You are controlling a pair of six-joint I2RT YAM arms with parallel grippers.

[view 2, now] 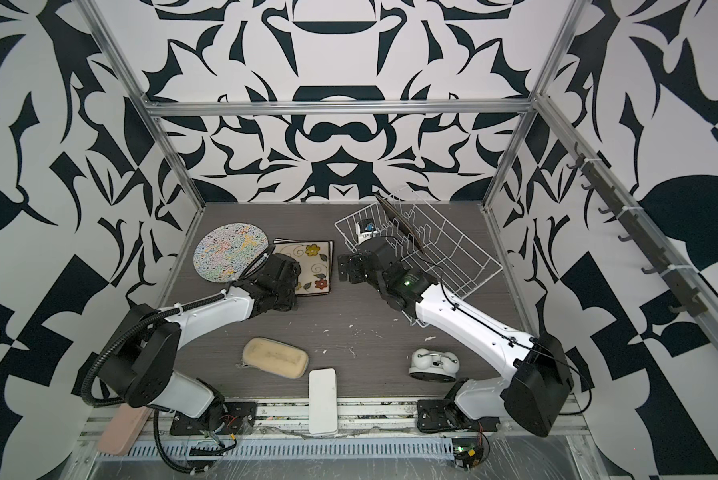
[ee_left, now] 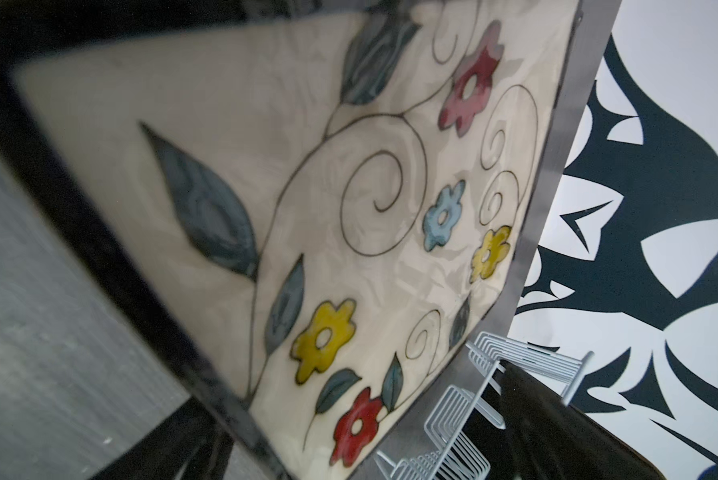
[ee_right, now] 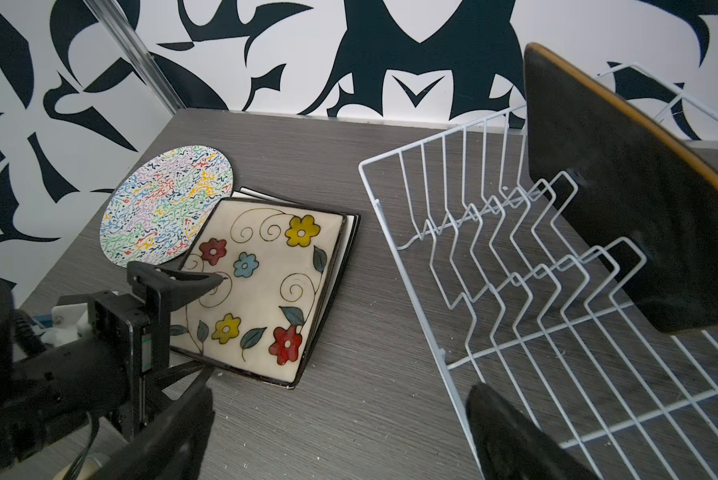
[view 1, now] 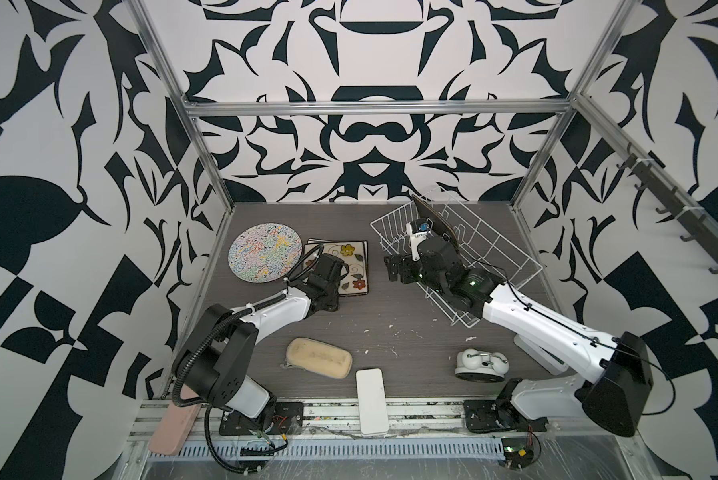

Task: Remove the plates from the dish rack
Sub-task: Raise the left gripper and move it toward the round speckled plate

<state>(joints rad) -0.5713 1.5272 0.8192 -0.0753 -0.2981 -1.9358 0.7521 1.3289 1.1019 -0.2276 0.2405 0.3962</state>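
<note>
**Top views:** round squiggle plate (view 1: 265, 252) and floral square plate (view 1: 351, 254) are laid flat on bench (view 1: 390, 320), far-left. Floral one is stacked offset on a second square plate (view 1: 312, 242). One dark plate (view 1: 432, 218) is left in dish rack (view 1: 511, 259), stood on edge and leaning at the far end. Right gripper (view 1: 399, 269) is parked at the rack's near-left rim.

**Left wrist:** view is filled by the floral plate, blurred. Own fingers show dark at the bottom, spread apart.

**Right wrist:** left gripper (ee_right: 214, 326) is seen spread wide across the floral plate's near edge, nothing pinched. Contact can't be told. Right gripper is spread too and empty, rack rim between its fingers.

**Risks (est.):**
- Wire prongs could be snagged on approach, and the light rack dragged or tipped.
- Dark plate looks glossy w/ a thin rim, so slip is likely if it's pinched off-centre.
- Offset stack could be shoved when the left arm is pulled out.

**Surface/room:**
- Bench is dark grey woodgrain, flecked w/ white debris.
- Sponge (view 1: 319, 358) and white block (view 1: 372, 401) sit at the near edge.
- Walls (view 1: 79, 166) are black/white patterned, alu frame (view 1: 374, 107).
</note>
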